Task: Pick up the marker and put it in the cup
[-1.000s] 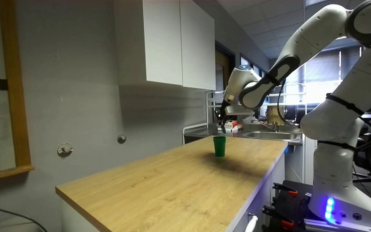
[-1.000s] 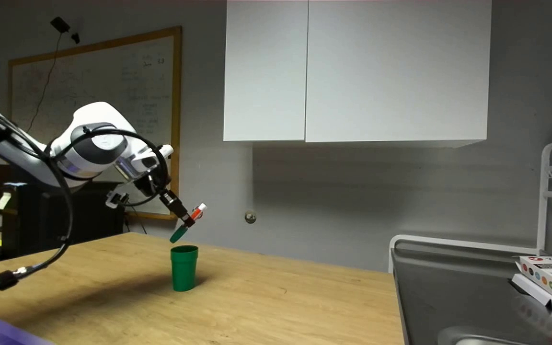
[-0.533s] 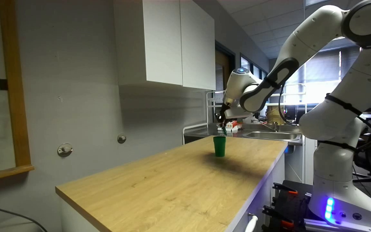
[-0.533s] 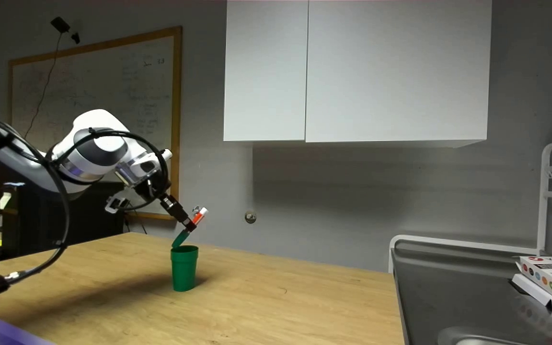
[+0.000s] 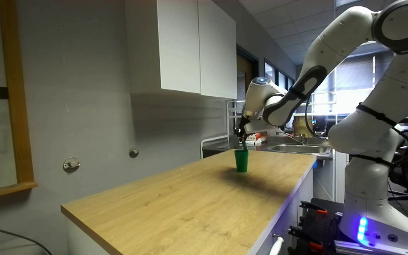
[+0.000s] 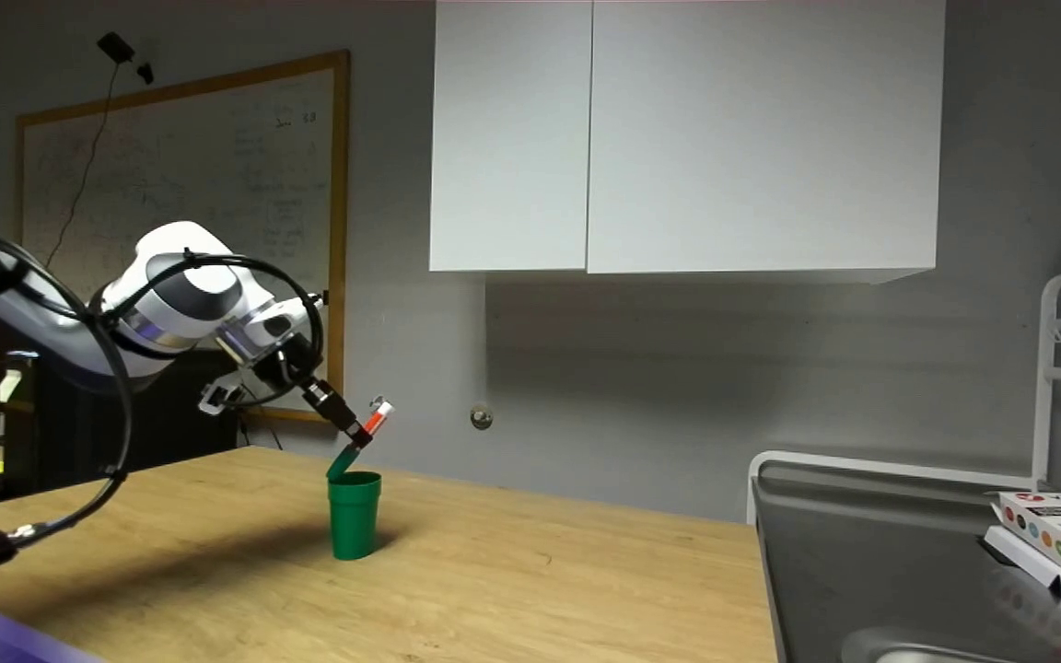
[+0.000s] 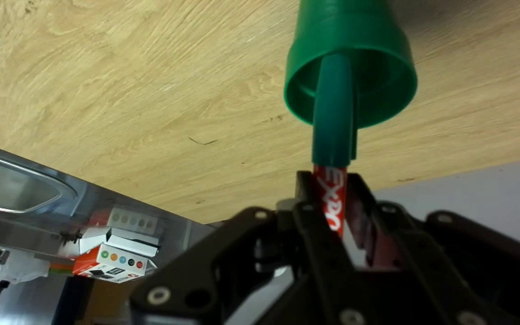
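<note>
While the green cup [image 6: 354, 520] stands upright on the wooden bench [image 6: 540, 589], the tool [image 7: 331, 186] slants down above it, pinching the marker [image 7: 331, 122] by the red, EXPO-lettered barrel, one jaw to either side. Marker tilted, green cap lowermost and at the cup's rim, white end raised; cannot tell whether the cap's tip sits inside the cup or just over it. Well apart from the cup, beyond the bench's edge, a dark counter [image 6: 862, 543] bears a red-and-white box [image 6: 1039, 531].
</note>
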You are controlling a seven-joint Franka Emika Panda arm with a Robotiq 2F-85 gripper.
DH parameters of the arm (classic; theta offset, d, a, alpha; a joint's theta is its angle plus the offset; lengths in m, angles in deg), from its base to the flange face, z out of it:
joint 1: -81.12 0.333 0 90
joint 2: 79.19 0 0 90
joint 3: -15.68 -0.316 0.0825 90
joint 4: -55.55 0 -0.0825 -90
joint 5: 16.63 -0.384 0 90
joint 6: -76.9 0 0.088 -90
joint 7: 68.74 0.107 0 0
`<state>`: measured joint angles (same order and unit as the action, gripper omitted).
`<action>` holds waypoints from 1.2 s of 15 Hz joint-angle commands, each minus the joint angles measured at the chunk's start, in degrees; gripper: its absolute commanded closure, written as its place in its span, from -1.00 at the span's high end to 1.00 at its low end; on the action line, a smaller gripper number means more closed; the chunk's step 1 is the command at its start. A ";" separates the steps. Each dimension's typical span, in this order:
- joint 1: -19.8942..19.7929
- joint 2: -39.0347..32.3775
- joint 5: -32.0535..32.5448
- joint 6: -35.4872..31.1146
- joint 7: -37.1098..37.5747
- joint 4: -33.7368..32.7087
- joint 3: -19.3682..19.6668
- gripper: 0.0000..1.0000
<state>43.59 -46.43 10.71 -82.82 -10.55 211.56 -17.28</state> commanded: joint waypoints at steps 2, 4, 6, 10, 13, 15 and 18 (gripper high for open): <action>-4.46 -2.21 1.95 1.09 1.92 -3.74 -5.09 -0.80; -6.49 -2.91 2.12 1.07 1.92 -5.04 -6.88 -0.80; -8.71 -3.74 2.25 1.08 1.87 -6.36 -8.56 -0.80; -12.45 -4.92 1.82 1.01 1.72 -7.81 -11.11 -0.80; -14.17 -5.37 1.51 1.03 1.52 -8.21 -12.32 -0.80; -14.83 -5.43 1.35 1.07 1.45 -8.34 -12.96 -0.80; -15.66 -5.10 1.46 1.01 1.51 -8.18 -14.05 -0.80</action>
<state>29.72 -51.12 11.01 -82.48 -10.51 204.40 -29.27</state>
